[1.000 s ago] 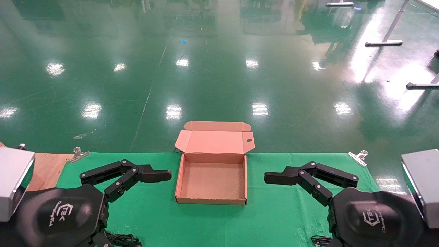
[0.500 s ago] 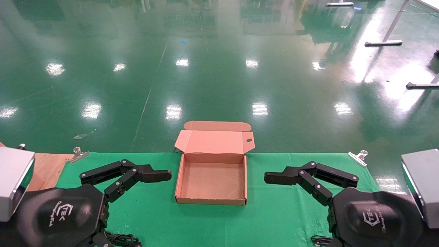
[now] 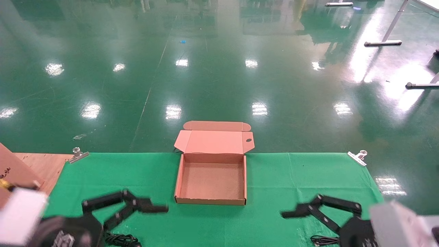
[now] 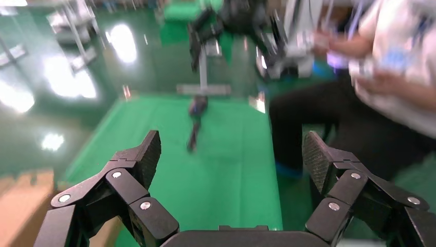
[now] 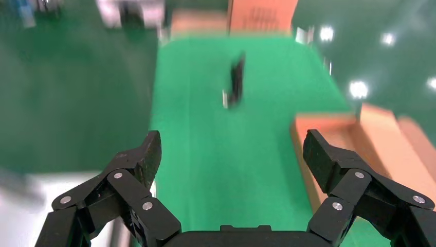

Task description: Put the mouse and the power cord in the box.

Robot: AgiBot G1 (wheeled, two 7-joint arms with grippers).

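While blurred end effectors hover, black cables (image 3: pixel 123 239) sit half-hidden.

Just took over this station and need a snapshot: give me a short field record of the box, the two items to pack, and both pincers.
box: on the green cloth, lid flap open toward the far side, inside empty
power cord: black cable at the near edge, near the left pincer, mostly cut off
mouse: body not seen; thin black wire at the near edge by the right pincer
left pincer: open, empty, left of the box
right pincer: open, empty, right of the box
packed so far: nothing
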